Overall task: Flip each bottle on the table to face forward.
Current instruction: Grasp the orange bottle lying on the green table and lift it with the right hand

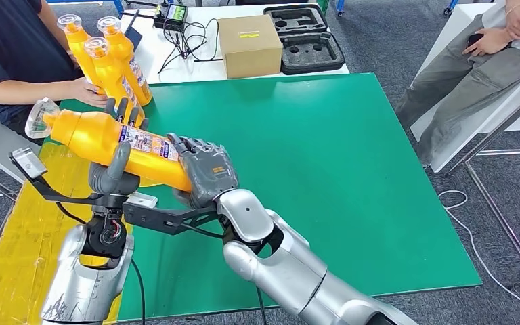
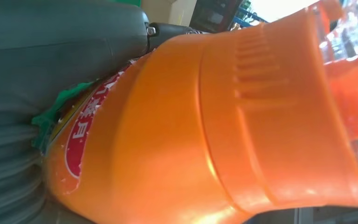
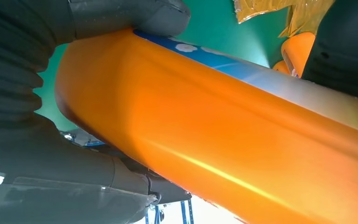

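Note:
An orange bottle [image 1: 118, 143] with a clear cap lies sideways in the air above the green mat [image 1: 325, 169], cap toward the left. My left hand [image 1: 116, 166] is open around its middle from below. My right hand [image 1: 203, 170] grips its base end. The left wrist view shows the orange bottle [image 2: 205, 140] close up, with its red label against the grey hand cover [image 2: 51, 60]. In the right wrist view the orange bottle [image 3: 223, 140] runs across under my thumb [image 3: 135, 16]. Three more orange bottles [image 1: 108, 64] stand upright at the mat's far left corner.
A person's hand [image 1: 84, 91] rests by the standing bottles at the far left. A cardboard box [image 1: 249, 45] and a black foam case [image 1: 305, 37] sit on the white table behind. Another person sits at the right [image 1: 474, 74]. Yellow tape [image 1: 27, 230] covers the left edge.

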`<state>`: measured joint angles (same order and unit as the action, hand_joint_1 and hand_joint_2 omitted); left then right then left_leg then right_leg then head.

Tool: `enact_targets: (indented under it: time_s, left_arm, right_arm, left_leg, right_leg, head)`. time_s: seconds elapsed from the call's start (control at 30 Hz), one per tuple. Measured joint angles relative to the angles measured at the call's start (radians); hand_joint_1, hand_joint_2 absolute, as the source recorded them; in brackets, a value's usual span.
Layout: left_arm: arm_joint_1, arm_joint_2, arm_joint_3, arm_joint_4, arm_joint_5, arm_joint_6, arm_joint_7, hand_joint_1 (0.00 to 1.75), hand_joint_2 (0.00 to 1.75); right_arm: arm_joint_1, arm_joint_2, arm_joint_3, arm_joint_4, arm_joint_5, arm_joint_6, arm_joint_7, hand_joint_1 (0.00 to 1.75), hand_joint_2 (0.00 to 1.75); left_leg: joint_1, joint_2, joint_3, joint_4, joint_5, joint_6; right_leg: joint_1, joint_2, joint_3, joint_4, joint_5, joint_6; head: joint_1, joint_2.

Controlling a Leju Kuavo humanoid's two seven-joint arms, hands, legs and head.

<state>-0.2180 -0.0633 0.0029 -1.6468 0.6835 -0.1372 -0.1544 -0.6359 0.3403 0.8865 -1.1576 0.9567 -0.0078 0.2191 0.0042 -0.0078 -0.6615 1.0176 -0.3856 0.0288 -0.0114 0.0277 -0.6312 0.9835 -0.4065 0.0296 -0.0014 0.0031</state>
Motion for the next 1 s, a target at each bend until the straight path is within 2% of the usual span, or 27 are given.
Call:
enact_targets:
  time_s: [0.07, 0.1, 0.77, 0.8, 0.9, 0.93, 1.0]
  left_arm:
    - [0.0, 0.0, 0.004, -0.003, -0.006, 0.008, 0.0, 1.53, 1.75]
    - [0.0, -0.001, 0.006, -0.005, -0.009, 0.011, 0.001, 1.75, 1.75]
    - [-0.006, -0.023, 0.033, -0.014, -0.031, 0.021, 0.0, 1.75, 1.75]
    - [-0.007, -0.024, 0.034, -0.014, -0.032, 0.022, 0.0, 1.75, 1.75]
    - [-0.013, -0.025, 0.038, -0.014, -0.036, 0.024, 0.001, 1.75, 1.75]
    - [-0.018, -0.025, 0.039, -0.013, -0.037, 0.025, 0.001, 1.75, 1.75]
    - [-0.03, -0.024, 0.042, -0.012, -0.042, 0.027, 0.002, 1.75, 1.75]
  right_arm:
    - [-0.002, -0.002, 0.01, -0.003, -0.003, 0.003, 0.003, 1.75, 1.75]
    - [-0.004, -0.003, 0.013, -0.004, -0.006, 0.004, 0.004, 1.75, 1.75]
    - [-0.031, -0.006, 0.033, 0.004, -0.043, 0.007, 0.003, 1.75, 1.75]
    - [-0.033, -0.006, 0.033, 0.006, -0.045, 0.007, 0.003, 1.5, 1.75]
    - [-0.038, -0.005, 0.034, 0.014, -0.05, 0.005, 0.001, 0.19, 0.44]
    - [-0.038, -0.005, 0.035, 0.016, -0.05, 0.002, -0.003, 0.0, 0.0]
    - [-0.034, -0.008, 0.037, 0.018, -0.046, -0.013, -0.014, 0.0, 0.0]
  left_leg:
    - [0.0, 0.0, 0.0, 0.0, 0.0, 0.0]
    - [0.0, 0.0, 0.0, 0.0, 0.0, 0.0]
    - [0.0, 0.0, 0.0, 0.0, 0.0, 0.0]
    - [0.0, 0.0, 0.0, 0.0, 0.0, 0.0]
    - [0.0, 0.0, 0.0, 0.0, 0.0, 0.0]
    - [0.0, 0.001, 0.0, 0.0, 0.0, 0.0]
    - [0.0, 0.0, 0.0, 0.0, 0.0, 0.0]
  right_leg:
    - [0.0, 0.0, 0.0, 0.0, 0.0, 0.0]
    - [0.0, 0.0, 0.0, 0.0, 0.0, 0.0]
    - [0.0, 0.0, 0.0, 0.0, 0.0, 0.0]
    - [0.0, 0.0, 0.0, 0.0, 0.0, 0.0]
    - [0.0, 0.0, 0.0, 0.0, 0.0, 0.0]
    - [0.0, 0.0, -0.001, 0.0, 0.0, 0.0]
    - [0.0, 0.0, -0.001, 0.0, 0.0, 0.0]
  head:
    - [0.0, 0.0]
    - [0.0, 0.0]
    - [0.0, 0.0]
    - [0.0, 0.0]
    - [0.0, 0.0]
    - [0.0, 0.0]
    - [0.0, 0.0]
